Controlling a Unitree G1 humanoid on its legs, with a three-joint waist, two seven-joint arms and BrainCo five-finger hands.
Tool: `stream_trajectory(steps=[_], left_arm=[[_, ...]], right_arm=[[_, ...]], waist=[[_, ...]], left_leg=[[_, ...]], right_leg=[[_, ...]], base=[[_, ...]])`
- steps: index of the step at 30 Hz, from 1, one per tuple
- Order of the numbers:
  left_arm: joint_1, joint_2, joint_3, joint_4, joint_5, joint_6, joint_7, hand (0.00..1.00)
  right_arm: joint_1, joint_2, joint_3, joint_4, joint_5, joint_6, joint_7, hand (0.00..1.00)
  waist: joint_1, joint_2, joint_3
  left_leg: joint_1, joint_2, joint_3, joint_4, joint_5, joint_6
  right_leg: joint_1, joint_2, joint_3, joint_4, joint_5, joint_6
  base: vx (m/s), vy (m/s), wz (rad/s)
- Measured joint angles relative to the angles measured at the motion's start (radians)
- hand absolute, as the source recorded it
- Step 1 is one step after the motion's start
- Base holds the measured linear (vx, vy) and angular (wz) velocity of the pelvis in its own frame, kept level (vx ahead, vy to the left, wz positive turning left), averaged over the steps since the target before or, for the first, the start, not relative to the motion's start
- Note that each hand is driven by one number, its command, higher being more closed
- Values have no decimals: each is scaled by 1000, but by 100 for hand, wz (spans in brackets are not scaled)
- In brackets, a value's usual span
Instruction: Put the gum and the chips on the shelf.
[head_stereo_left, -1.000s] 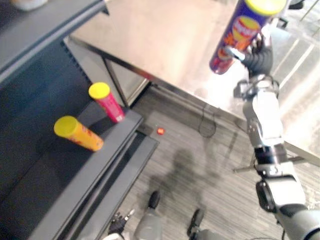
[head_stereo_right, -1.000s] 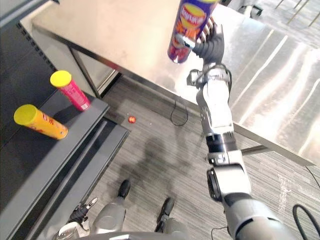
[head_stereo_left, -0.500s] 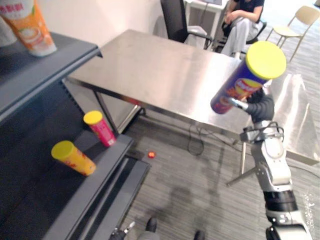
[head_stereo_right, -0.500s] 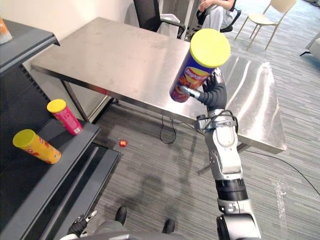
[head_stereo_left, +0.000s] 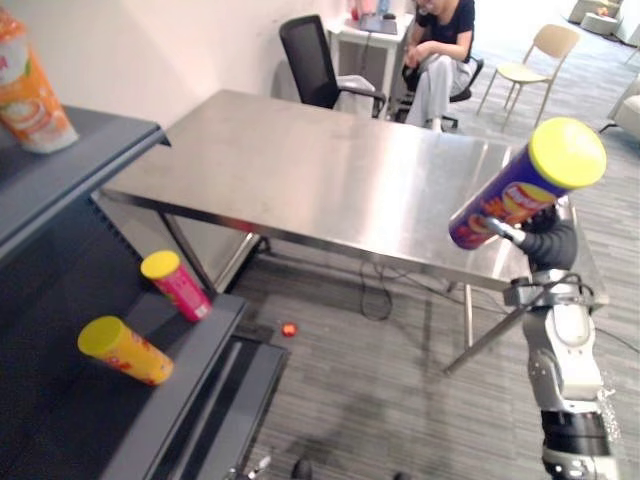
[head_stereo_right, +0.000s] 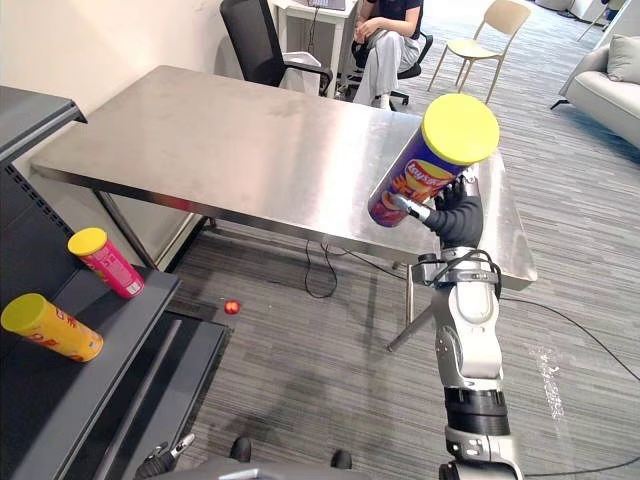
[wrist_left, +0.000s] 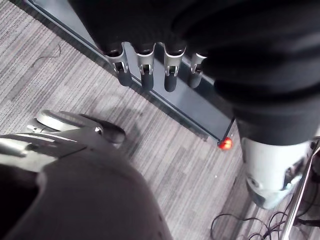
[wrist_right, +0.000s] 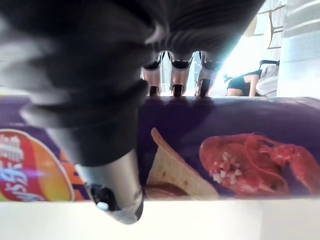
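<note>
A purple chips can (head_stereo_left: 520, 185) with a yellow lid is held tilted in the air over the near right end of the steel table. My right hand (head_stereo_left: 548, 243) is shut on its lower half; in the right wrist view the thumb (wrist_right: 107, 175) crosses the can (wrist_right: 225, 145) and the fingers curl behind it. The dark grey shelf (head_stereo_left: 190, 370) stands at the left. On its lower board a pink canister (head_stereo_left: 176, 285) with a yellow lid leans near the edge, and a yellow-orange tube (head_stereo_left: 125, 350) stands upright. My left hand (wrist_left: 145, 70) hangs over the floor, fingers straight.
A long steel table (head_stereo_left: 320, 180) fills the middle. Behind it are a black office chair (head_stereo_left: 315, 60), a seated person (head_stereo_left: 440, 55) and a beige chair (head_stereo_left: 535, 60). An orange pouch (head_stereo_left: 30, 90) stands on the upper shelf board. A small red object (head_stereo_left: 288, 329) lies on the floor.
The whole picture has shifted, so the camera has moved and takes in more of the room. My right hand still holds the chips can, now lower and further right in the picture.
</note>
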Motion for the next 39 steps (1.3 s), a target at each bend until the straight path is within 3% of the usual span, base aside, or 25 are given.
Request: stream_trajectory(steps=[3, 5, 8, 11, 14, 16, 17, 18, 19, 22, 24, 26, 29, 33, 39], left_arm=[[0, 0, 0, 0, 0, 4, 0, 0], [0, -2, 0, 1, -3, 12, 0, 0], [-1, -6, 0, 2, -16, 12, -1, 0], [-2, -17, 0, -2, -27, 12, -2, 0], [-2, -24, -1, -22, -49, 12, -2, 0], [5, -31, 4, -20, -49, 12, -1, 0], [-2, -31, 26, -16, -55, 13, -3, 0], [-11, -34, 44, -12, -62, 17, -3, 0], [-11, -41, 54, -13, -62, 18, -2, 0], [-4, -82, 84, -12, -61, 18, -2, 0], [-3, -91, 97, -11, -58, 18, -2, 0], [-3, -101, 119, -12, -42, 18, -2, 0], [10, -100, 150, -1, -38, 20, -2, 0], [24, -101, 152, 0, -2, 21, 1, 0], [8, -85, 144, 1, 27, 20, 13, 0]], right_arm=[[43, 42, -9, -1, 1, 0, 0, 100], [84, 72, -17, -2, 2, 0, -1, 100], [116, 76, -5, -4, 2, 0, -2, 100], [116, 77, 34, -4, 18, 0, -2, 100], [105, 75, 55, -4, 19, 0, 1, 100], [84, 76, 59, -3, 19, 1, 2, 100], [49, 71, 52, 0, 19, -2, -2, 100], [16, 69, 35, 11, 18, -2, -12, 100], [7, 69, 20, 15, 17, -1, -19, 100], [24, 66, -56, 15, 16, -2, -52, 100], [35, 65, -99, 13, 15, -3, -65, 100], [42, 71, -142, 13, 13, -2, -72, 100], [53, 113, -153, 13, -7, 0, -71, 100], [68, 148, -163, 4, -16, -1, -82, 100], [124, 188, -198, 3, -33, -2, -132, 100]], waist=[[0, 5, 0], [-3, 16, 5], [-8, 30, 14], [-7, 51, 40], [9, 60, 47], [33, 67, 54], [32, 52, 66], [30, 55, 84], [26, 62, 90], [-7, 117, 77], [-13, 136, 65], [-19, 168, 49], [-12, 151, 49], [-13, 137, 48], [-18, 99, 67]], left_leg=[[-14, 0, 1, 75, -45, 0], [-43, 0, -6, 201, -113, 1], [-83, 3, -29, 298, -156, -1], [-119, 8, -84, 318, -148, -13], [-171, 14, -183, 229, -73, -39], [-168, 64, -111, 95, -77, -27], [-193, 85, 32, 109, -81, 40], [-243, 103, 167, 234, -58, 70], [-252, 115, 231, 303, -59, 70], [-202, 183, 428, 472, -94, 69], [-139, 213, 505, 466, -93, 70], [-79, 195, 521, 316, -73, 41], [-77, 163, 510, 238, -74, 39], [-61, 124, 464, 136, -58, 18], [-65, 66, 442, 86, -24, 40]], right_leg=[[-3, -3, 4, 48, -25, -10], [-15, -9, 4, 148, -82, -12], [-37, -15, -6, 248, -136, -16], [-41, -10, -55, 274, -153, -35], [-93, -3, -156, 298, -165, -59], [-102, 13, -197, 242, -137, -95], [-107, -11, -253, 196, -112, -117], [-119, -39, -311, 190, -96, -130], [-116, -47, -340, 183, -87, -128], [-72, -74, -525, 148, -74, -124], [-65, -97, -616, 143, -75, -125], [-52, -99, -724, 120, -49, -100], [4, -95, -836, 74, -1, -75], [32, -105, -916, 79, 12, -62], [-2, -203, -901, 199, 0, -69]], base=[[3, 4, -4], [-13, 18, 4], [-59, 4, 17], [-142, -65, 53], [-123, -112, 92], [-187, -196, 85], [-221, -165, 111], [-161, -114, 125], [-132, -149, 145], [-74, -39, 160], [-84, 75, 173], [-107, 164, 164], [-117, 226, 115], [-86, 234, 66], [-65, 105, 18]])
